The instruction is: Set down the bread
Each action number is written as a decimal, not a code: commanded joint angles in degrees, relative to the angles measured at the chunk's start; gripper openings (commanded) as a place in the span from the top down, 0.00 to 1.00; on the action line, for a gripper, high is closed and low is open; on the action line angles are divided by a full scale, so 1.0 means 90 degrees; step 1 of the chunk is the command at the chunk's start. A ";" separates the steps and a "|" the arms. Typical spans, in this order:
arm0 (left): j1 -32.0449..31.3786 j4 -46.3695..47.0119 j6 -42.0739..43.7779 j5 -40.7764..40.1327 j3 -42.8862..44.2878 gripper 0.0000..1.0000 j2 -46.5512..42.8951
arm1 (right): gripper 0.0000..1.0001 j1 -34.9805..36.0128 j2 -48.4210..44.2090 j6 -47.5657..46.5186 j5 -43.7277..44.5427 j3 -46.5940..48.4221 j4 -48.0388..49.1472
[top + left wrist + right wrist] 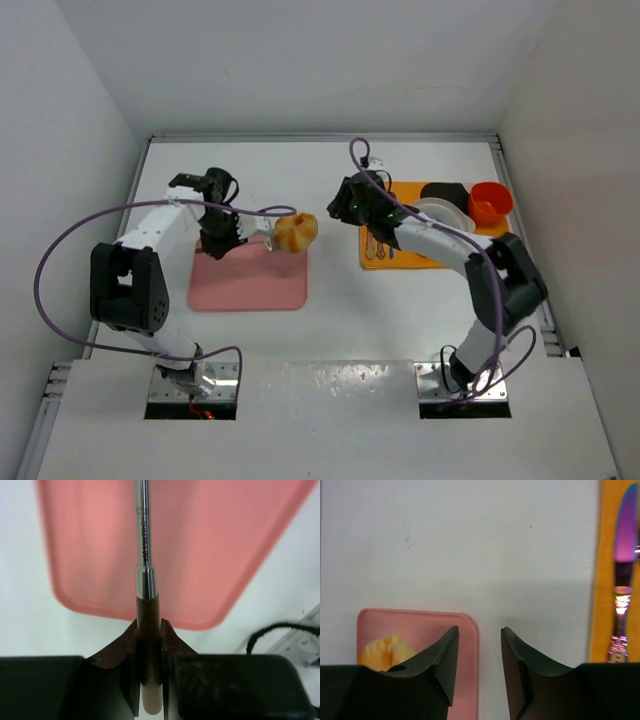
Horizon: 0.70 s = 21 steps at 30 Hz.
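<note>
- Gripping the brown handle of a metal tool [144,540], the left pincer [149,630] is clamped tight above the pink mat [210,555].
- The bread [296,232] sits at the tool's far tip, over the mat's far right corner.
- The right pincer [480,630] hangs with jaws apart, holding nothing, above the surface [470,540] between pink mat and orange mat [596,580].

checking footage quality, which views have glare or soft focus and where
Top external: glare on the near ledge, light otherwise even. Left wrist: the pink mat is soft, while the utensil is sharp, with a bright streak along its metal. Right wrist: the knife shows purple glare, and the bread is blurry.
</note>
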 commanded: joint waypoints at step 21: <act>-0.2367 -0.0782 -0.3134 0.0591 0.6333 1.00 0.4155 | 0.61 -0.2649 -0.6134 -0.1201 0.1457 -0.3763 -0.3021</act>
